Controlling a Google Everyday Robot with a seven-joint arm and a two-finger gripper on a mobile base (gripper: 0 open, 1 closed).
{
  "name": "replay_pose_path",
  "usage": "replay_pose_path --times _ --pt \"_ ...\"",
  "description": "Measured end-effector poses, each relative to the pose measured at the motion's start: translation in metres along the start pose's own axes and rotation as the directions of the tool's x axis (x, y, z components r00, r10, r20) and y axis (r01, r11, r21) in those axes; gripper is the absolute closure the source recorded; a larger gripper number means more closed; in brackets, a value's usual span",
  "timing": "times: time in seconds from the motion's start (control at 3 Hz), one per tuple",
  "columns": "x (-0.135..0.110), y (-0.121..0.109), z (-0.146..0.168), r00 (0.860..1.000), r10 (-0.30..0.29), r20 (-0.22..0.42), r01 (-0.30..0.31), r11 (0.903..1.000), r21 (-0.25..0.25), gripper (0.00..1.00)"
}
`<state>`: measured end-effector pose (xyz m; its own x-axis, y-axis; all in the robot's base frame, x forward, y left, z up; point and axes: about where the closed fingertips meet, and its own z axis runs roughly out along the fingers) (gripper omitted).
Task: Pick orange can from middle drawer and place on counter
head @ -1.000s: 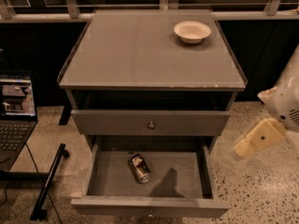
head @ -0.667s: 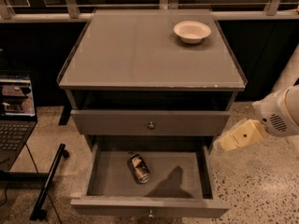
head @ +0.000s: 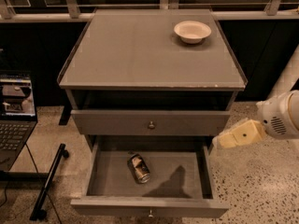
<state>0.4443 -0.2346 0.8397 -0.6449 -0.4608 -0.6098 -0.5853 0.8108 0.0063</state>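
The orange can (head: 138, 168) lies on its side in the middle drawer (head: 148, 206), which is pulled open below the counter (head: 140, 55). The can rests left of the drawer's centre. My gripper (head: 229, 139) is at the right of the cabinet, just past the drawer's right wall and above it, pointing left. It holds nothing. Its shadow falls on the drawer floor to the right of the can.
A white bowl (head: 192, 31) sits at the counter's back right. The like drawer above (head: 150, 123) is shut. A laptop (head: 14, 111) on a stand is at the left, with a black bar on the speckled floor beside it.
My gripper and arm have moved left, toward the open drawer's right side. The can and the drawer have not moved.
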Motion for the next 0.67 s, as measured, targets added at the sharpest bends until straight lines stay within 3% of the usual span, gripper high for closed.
replay_pose_path --times 0.33,0.67 --pt "0.027 0.013 0.044 0.993 0.119 0.024 -0.118 0.9924 -0.034 0.00" --pt "0.052 0.035 0.095 0.986 0.165 0.026 -0.163 0.9855 -0.046 0.00"
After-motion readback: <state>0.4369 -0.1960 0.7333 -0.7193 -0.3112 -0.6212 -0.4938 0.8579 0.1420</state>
